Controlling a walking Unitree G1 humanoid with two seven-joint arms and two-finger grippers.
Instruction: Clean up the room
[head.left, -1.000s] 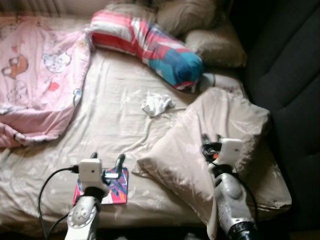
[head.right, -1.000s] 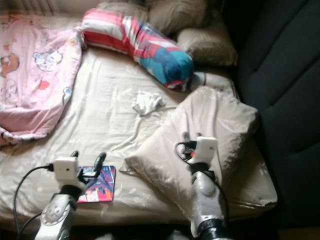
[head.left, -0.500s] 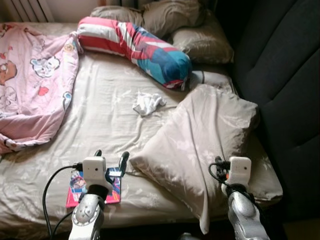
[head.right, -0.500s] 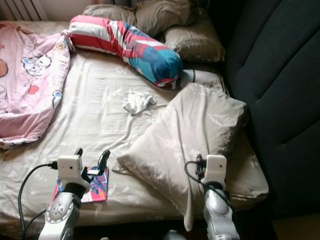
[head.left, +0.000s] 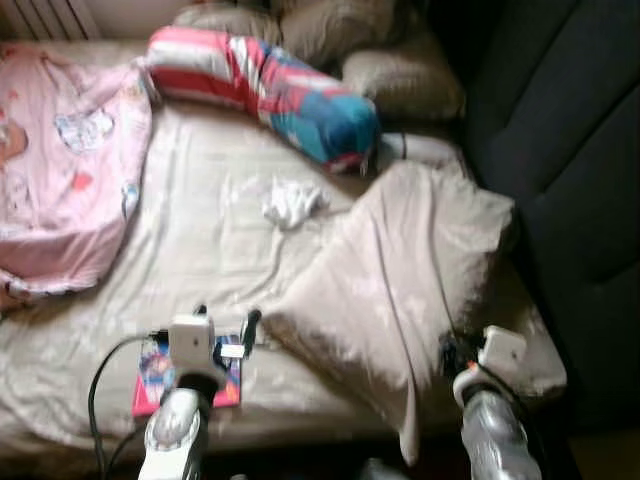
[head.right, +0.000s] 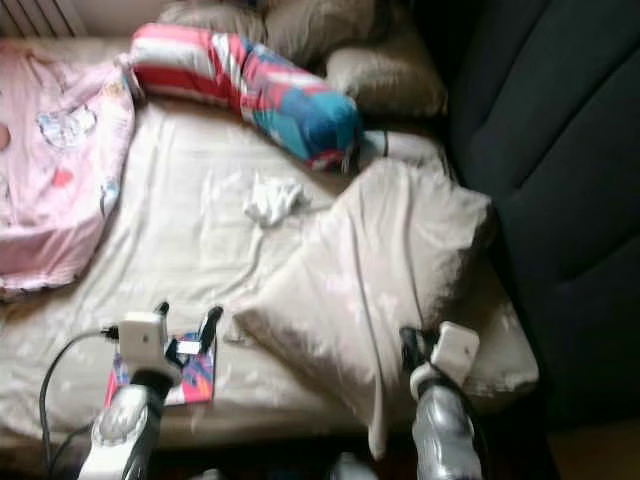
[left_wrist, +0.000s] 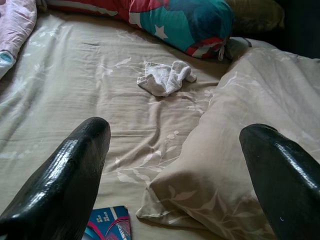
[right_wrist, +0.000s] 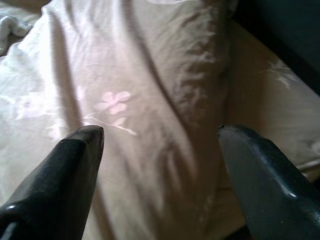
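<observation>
Left gripper (left_wrist: 175, 165): we see fingers spread wide, holding nothing, above the book (head.left: 185, 372).
Right gripper (right_wrist: 160, 170): fingers wide apart, empty, over the pillow (head.left: 400, 270).
Cloth (left_wrist: 165, 77): mid-bed (head.left: 200, 250), beside the pillow.

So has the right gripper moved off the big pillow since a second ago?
No. The right gripper has pulled back from mid-pillow toward the big pillow's near edge.

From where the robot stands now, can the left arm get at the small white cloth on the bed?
Probably yes. The left gripper has its jaws open, pointing at the white cloth, with bare sheet between them. The beige pillow lies to one side, off that line. The arm must extend further.
</observation>
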